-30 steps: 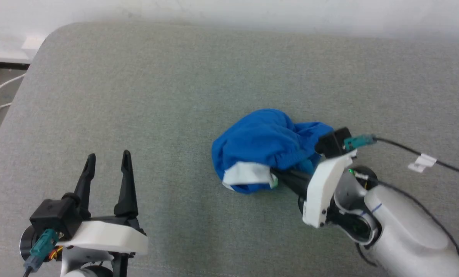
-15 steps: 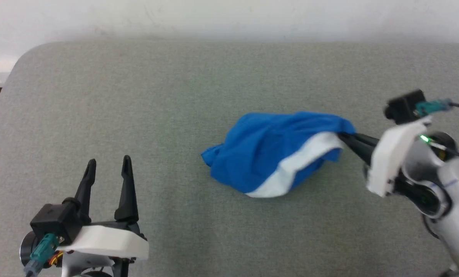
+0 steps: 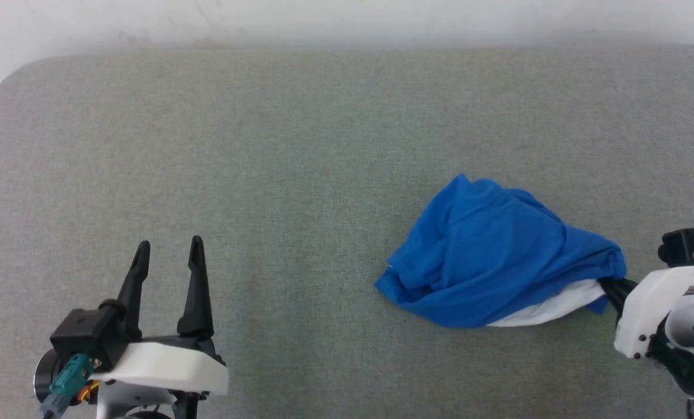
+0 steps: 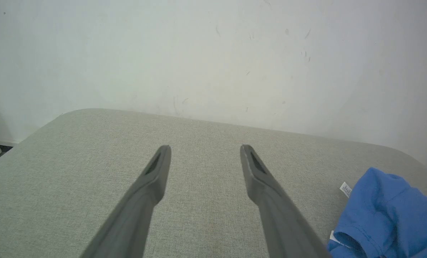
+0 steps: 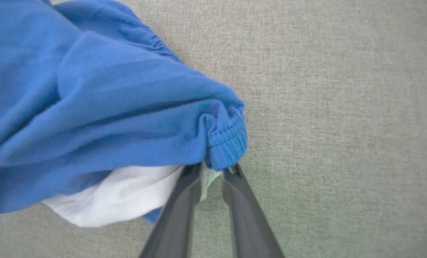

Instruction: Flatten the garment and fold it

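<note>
The garment (image 3: pixel 498 262) is a royal-blue pair of shorts with a white stripe, lying crumpled in a loose heap right of centre on the grey padded surface. My right gripper (image 3: pixel 609 288) comes in from the lower right, its fingertips tucked under the heap's right end. In the right wrist view its fingers (image 5: pixel 184 200) stand narrowly apart at the gathered waistband (image 5: pixel 227 143), with a bit of pale fabric between the tips of the right gripper (image 5: pixel 213 169). My left gripper (image 3: pixel 169 250) stands open at the lower left, well away from the cloth. The garment (image 4: pixel 388 211) and its small white label (image 4: pixel 345 189) lie to the right of the left gripper (image 4: pixel 206 150).
The grey padded surface (image 3: pixel 265 174) stretches wide to the left of and behind the garment. A white wall (image 4: pixel 213 53) runs along its far edge. The surface's rounded corner (image 3: pixel 9 87) is at the far left.
My right gripper has dragged the garment's waistband end rightward and nearer, stretching the tight bundle into a longer, flatter heap. The head view has shifted too. The left gripper has stayed put.
</note>
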